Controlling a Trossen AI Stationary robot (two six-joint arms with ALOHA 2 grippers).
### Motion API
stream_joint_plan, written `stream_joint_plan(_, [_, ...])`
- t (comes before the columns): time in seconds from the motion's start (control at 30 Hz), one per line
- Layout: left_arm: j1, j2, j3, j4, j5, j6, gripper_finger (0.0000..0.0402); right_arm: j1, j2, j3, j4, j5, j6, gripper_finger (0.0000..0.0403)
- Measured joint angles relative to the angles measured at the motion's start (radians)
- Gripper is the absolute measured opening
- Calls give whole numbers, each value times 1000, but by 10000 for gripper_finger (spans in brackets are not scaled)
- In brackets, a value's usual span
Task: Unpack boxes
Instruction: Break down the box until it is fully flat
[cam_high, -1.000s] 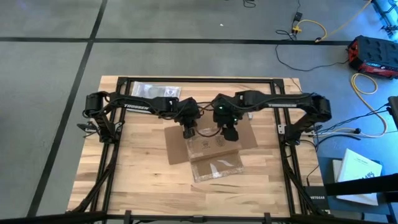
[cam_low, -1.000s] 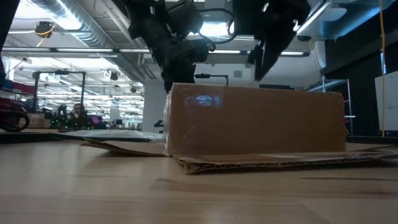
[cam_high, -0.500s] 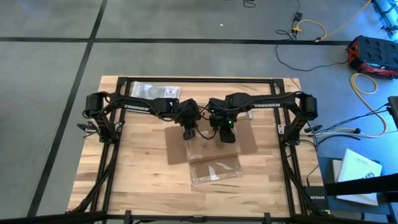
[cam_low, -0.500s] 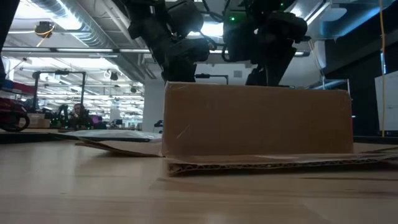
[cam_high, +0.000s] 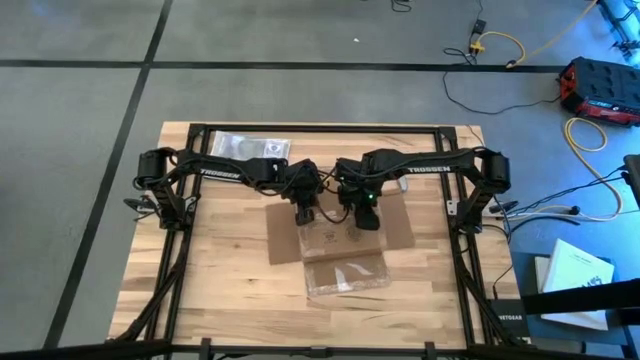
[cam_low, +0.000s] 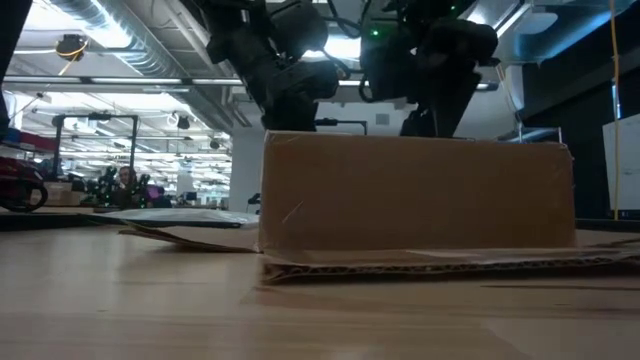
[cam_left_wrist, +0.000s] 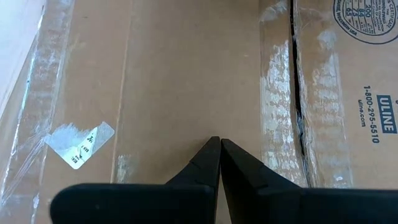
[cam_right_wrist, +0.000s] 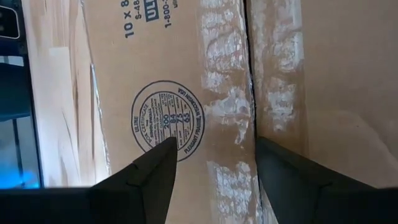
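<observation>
The brown cardboard box (cam_high: 340, 240) lies mid-table with its flaps spread on the wood. Its near side stands as a wall (cam_low: 415, 195) in the low view. My left gripper (cam_left_wrist: 219, 142) is shut, with its tips on the box's top panel, left of the taped seam (cam_left_wrist: 295, 93). My right gripper (cam_right_wrist: 214, 146) is open just above the same top. One finger stands on each side of the split, taped seam (cam_right_wrist: 249, 93), beside a round printed stamp (cam_right_wrist: 165, 118). In the high view the two grippers (cam_high: 303, 213) (cam_high: 365, 215) stand side by side over the box. My left gripper sets its shut fingertips (cam_left_wrist: 214, 149) on the bare cardboard panel (cam_left_wrist: 186, 93) between the seam and a white sticker (cam_left_wrist: 81, 144). The fingers slant steeply down from the far side. The box stays flat on the table. My right gripper: I cannot tell whether its fingertips touch the box.
A clear plastic bag (cam_high: 238, 146) lies at the table's far left, behind the left arm. A black frame (cam_high: 320, 128) runs round the table's edges. Bare wood shows at the near left (cam_high: 200, 290) and near right (cam_high: 420, 290).
My right gripper has come down toward the box's top, shifted a little toward the table's left and tipped more steeply. Its fingers have stayed open. For the last half second it has kept moving slowly. The box's near wall has shifted slightly in the low view.
</observation>
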Motion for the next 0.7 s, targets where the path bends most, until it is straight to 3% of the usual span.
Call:
stream_joint_plan(0.3, [-1,2,0,22,6,-23,0,0,1,-2,-27,-133,41,201])
stream_joint_plan(0.57, [-2,2,0,22,-1,-25,0,2,1,-3,-41,-380,111,201])
stream_joint_plan(0.7, [-1,2,0,22,-2,-25,0,3,-3,-3,-47,-253,105,201])
